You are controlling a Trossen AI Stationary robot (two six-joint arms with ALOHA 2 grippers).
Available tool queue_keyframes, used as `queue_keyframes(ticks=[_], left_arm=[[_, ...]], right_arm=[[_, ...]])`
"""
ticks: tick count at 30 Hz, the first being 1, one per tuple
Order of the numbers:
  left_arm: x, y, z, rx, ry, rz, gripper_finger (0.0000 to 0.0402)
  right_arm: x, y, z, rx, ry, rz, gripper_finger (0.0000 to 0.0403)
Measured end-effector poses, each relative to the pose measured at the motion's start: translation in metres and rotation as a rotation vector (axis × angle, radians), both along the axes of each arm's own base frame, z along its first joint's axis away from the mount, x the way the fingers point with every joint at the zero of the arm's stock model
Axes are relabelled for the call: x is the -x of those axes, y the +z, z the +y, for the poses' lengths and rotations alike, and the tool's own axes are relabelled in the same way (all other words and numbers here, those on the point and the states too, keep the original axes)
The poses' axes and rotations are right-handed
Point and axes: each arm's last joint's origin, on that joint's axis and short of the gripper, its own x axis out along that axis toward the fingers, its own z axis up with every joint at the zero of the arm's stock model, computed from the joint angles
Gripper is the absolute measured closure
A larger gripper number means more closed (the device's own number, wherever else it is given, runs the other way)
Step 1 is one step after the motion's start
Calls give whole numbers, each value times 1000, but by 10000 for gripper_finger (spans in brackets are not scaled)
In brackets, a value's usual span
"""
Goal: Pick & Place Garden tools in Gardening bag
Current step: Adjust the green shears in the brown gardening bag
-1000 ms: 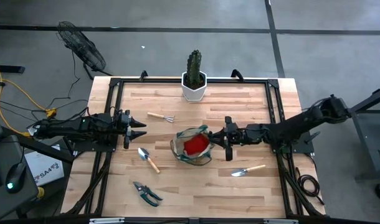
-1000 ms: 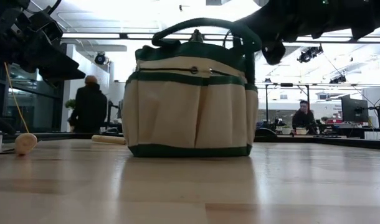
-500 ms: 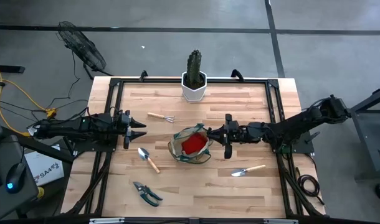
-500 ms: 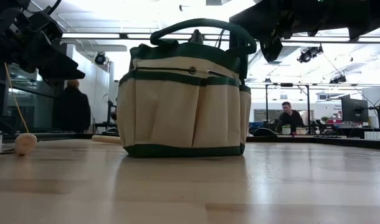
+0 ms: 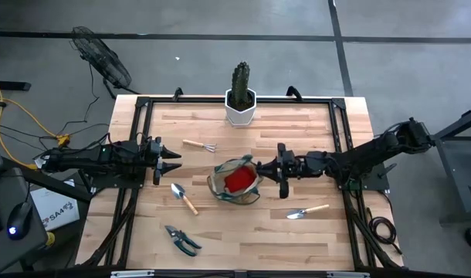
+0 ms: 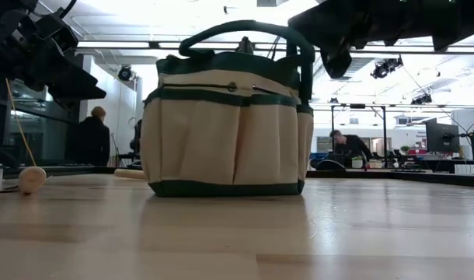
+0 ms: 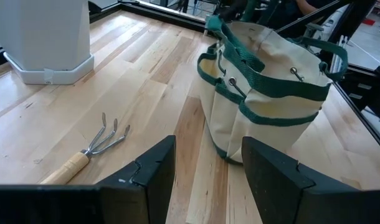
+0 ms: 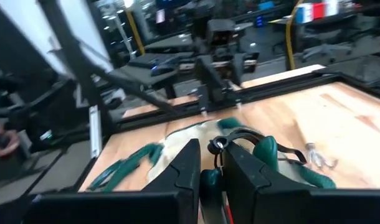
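Gardening bag (image 5: pixel 235 182) stands upright near the middle of the table (image 5: pixel 313 232), with the red glove (image 5: pixel 242 180) already lying inside it; that looks like the only tool packed so far. Four remain out on the wood around the bag: the mini rake (image 5: pixel 199 145) beyond it toward the cactus pot (image 5: pixel 240 108), one trowel (image 5: pixel 184 198) just off its left side, the pruning shears (image 5: pixel 181 240) nearer the front edge on that same side, and the second trowel (image 5: pixel 306 210) off its right front corner. The right gripper (image 5: pixel 282 167) is at the bag's right rim, narrowed on what appears to be the green loop handle (image 8: pixel 240 144). The left gripper (image 5: pixel 171 160) hovers part open and empty, left of the bag and near the rake.
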Motion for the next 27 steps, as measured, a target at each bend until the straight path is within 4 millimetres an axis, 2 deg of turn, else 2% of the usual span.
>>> queue_keyframes(ticks=[12,27], left_arm=[[0,0,0,0,0,0,222],[0,0,0,0,0,0,222]], right_arm=[[1,-7,1,-21,40,75,365],[4,-4,0,-14,-28,104,365]])
